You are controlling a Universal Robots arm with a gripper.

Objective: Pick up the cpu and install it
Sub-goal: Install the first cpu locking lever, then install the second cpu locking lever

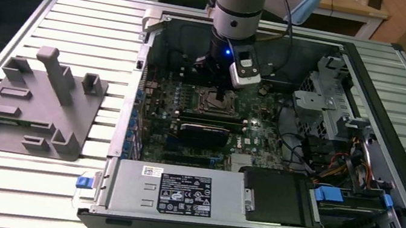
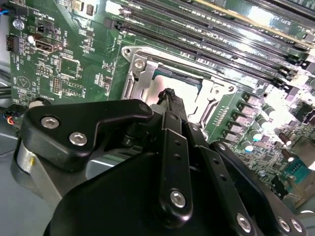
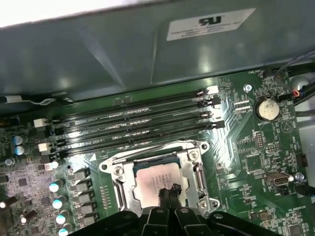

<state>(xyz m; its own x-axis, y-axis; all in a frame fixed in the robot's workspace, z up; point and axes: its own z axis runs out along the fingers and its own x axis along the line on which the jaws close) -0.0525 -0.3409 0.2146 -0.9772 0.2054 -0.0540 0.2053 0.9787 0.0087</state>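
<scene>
With its fingers pressed narrowly together, the gripper [image 3: 169, 192] touched the cpu [image 3: 156, 181], which lay seated in the motherboard socket [image 3: 156, 179].

One cpu [image 3: 155, 179], one socket frame [image 3: 118, 184], eight memory slots [image 3: 133, 123], one coin cell [image 3: 266, 108], one computer case [image 1: 400, 102], one grey fixture block [image 1: 33, 105], one gripper [image 3: 169, 192].

In the first wrist view the cpu [image 3: 155, 179] lies flat in the socket [image 3: 157, 174] on the motherboard [image 3: 256, 147]. The gripper [image 3: 168, 192] has its fingertips pressed together over the cpu's near edge. Four memory slots [image 3: 133, 123] run just beyond the socket.
</scene>
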